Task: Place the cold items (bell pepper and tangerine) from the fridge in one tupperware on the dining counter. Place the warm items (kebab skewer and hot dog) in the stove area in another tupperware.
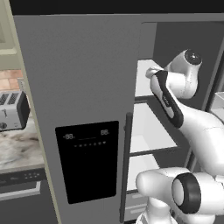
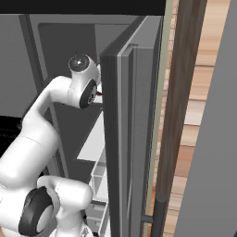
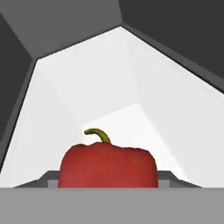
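white fridge shelf (image 3: 144, 87), red bell pepper (image 3: 108, 166) on it

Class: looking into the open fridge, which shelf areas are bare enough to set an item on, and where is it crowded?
Bare room: the white shelf floor behind the red bell pepper with its curled green stem, out to the fridge's white walls; also the lower white shelf beneath the robot's forearm. Crowded: the upper shelf's front, where the pepper sits close before the gripper.

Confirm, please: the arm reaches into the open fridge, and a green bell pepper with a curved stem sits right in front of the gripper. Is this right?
Not quite. The bell pepper is red, not green, as the hand view shows; only its curved stem is greenish. The rest holds: the arm reaches into the open fridge, and the pepper sits right in front of the gripper.
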Robot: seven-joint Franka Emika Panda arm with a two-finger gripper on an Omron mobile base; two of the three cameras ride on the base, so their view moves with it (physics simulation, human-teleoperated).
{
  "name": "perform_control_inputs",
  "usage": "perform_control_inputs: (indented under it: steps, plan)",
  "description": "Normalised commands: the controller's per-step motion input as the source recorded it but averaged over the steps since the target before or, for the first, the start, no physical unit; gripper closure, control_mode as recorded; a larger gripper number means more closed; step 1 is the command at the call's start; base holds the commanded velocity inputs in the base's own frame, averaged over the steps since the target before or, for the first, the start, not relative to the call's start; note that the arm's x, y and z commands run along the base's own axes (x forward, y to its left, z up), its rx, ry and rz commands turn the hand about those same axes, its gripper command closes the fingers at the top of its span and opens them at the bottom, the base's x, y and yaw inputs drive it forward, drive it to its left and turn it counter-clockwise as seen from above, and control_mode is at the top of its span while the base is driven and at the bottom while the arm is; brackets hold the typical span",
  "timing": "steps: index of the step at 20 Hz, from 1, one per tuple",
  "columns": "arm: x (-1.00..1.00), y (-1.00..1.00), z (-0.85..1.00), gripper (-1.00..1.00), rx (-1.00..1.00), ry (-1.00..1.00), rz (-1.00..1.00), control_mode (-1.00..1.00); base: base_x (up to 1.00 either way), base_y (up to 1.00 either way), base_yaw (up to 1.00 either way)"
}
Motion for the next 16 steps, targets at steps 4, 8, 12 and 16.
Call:
perform_control_inputs:
  steps: [4, 8, 12, 16]
  plan:
    - [-0.98, -0.09, 0.37, 1.0, -0.02, -0.09, 0.0, -1.0, 0.0, 0.0, 0.0]
    - [-0.96, 0.0, 0.45, 1.0, -0.11, -0.02, 0.0, -1.0, 0.0, 0.0, 0.0]
    - [-0.97, 0.07, 0.4, 1.0, -0.18, 0.0, 0.0, -1.0, 0.0, 0.0, 0.0]
    - [-0.82, 0.3, 0.19, 1.0, -0.17, 0.01, 0.0, -1.0, 0.0, 0.0, 0.0]
